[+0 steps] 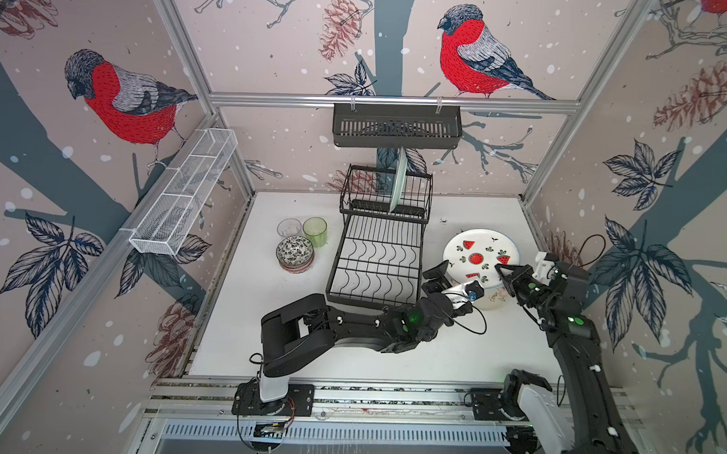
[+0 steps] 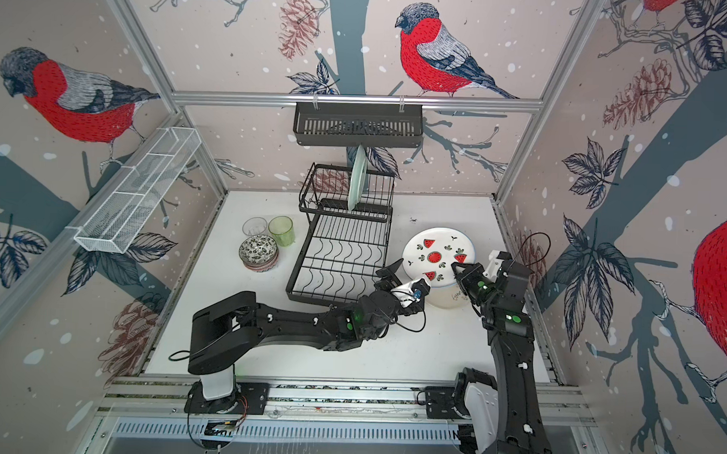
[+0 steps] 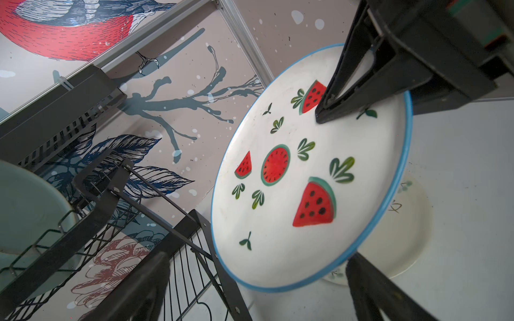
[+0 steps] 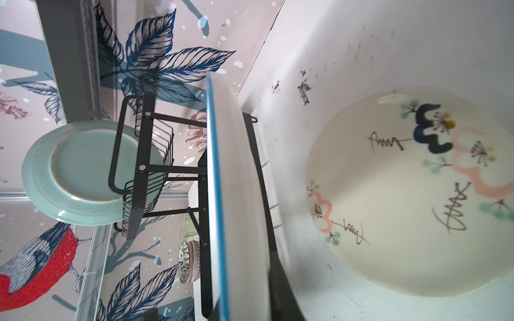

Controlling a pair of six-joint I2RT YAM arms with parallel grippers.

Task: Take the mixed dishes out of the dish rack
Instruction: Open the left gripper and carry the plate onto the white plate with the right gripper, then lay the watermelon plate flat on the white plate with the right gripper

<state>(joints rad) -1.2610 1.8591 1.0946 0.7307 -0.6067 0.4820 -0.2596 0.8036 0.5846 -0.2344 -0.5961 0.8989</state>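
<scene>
The right gripper is clenched on the right rim of a round white plate, glossy, with a thin blue edge and painted red watermelon slices and green leaves. It holds the plate to the right of the dish rack, raised and partly over a cream plate that lies flat on the white table and bears brushed pink and navy blossoms. The left gripper sits at the white plate's near-left rim with its jaws spread wide, gripping nothing. The rack is thin black wire with wavy slot wires; its lower level is bare, and a smooth pale green plate stands on edge in the far upper level. Left of the rack stand stacked patterned bowls, a clear glass and a ribbed green glass.
</scene>
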